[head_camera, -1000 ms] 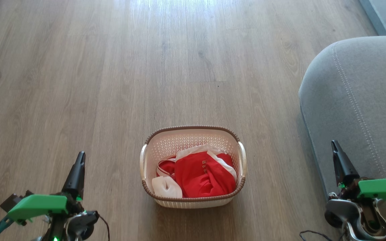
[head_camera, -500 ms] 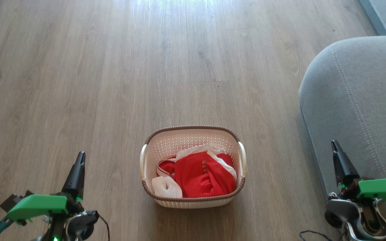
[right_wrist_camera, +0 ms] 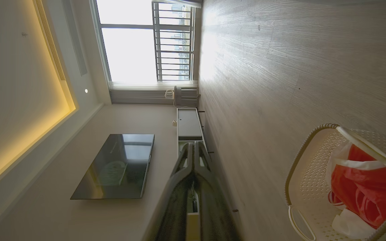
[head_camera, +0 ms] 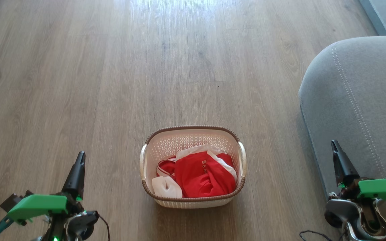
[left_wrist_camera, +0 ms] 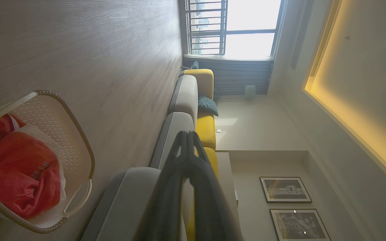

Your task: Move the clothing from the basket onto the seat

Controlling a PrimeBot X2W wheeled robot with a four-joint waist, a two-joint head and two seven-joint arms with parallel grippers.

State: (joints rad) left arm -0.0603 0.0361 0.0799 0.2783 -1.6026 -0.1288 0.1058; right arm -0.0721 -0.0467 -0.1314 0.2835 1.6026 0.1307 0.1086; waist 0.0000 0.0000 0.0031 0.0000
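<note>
The left gripper [head_camera: 80,156] rises from the lower left of the head view, its green-capped wrist low and its two dark fingers pressed together into one spike that leans slightly right, over bare floor [head_camera: 179,67]. In the left wrist view the left gripper [left_wrist_camera: 187,134] shows its tips meeting with nothing between them. The right gripper [head_camera: 334,146] stands at the lower right, fingers likewise closed and empty, tilted a little left, its tip in front of the near side of the seat [head_camera: 357,93]. The right wrist view has the right gripper [right_wrist_camera: 193,144] with its tips together, pointing along the floor towards the far wall.

Between the two arms and a little farther out, the basket [head_camera: 193,127] sits upright on the floor, well apart from both grippers. The clothing [head_camera: 203,177] lies bunched inside it, red with white panels, small gold lettering facing up, a white fold against the near left wall. Both wrist cameras catch the basket [left_wrist_camera: 79,140] [right_wrist_camera: 302,167] from the side with the clothing [left_wrist_camera: 22,174] [right_wrist_camera: 360,187] heaped within.

The grey seat occupies the right edge of the floor, its rounded corner and pale stitching beyond the basket's right handle, not touching it. Farther off, the seat [left_wrist_camera: 126,201] runs on towards a barred window [left_wrist_camera: 233,26]; opposite it a dark television [right_wrist_camera: 119,164] hangs on the wall.
</note>
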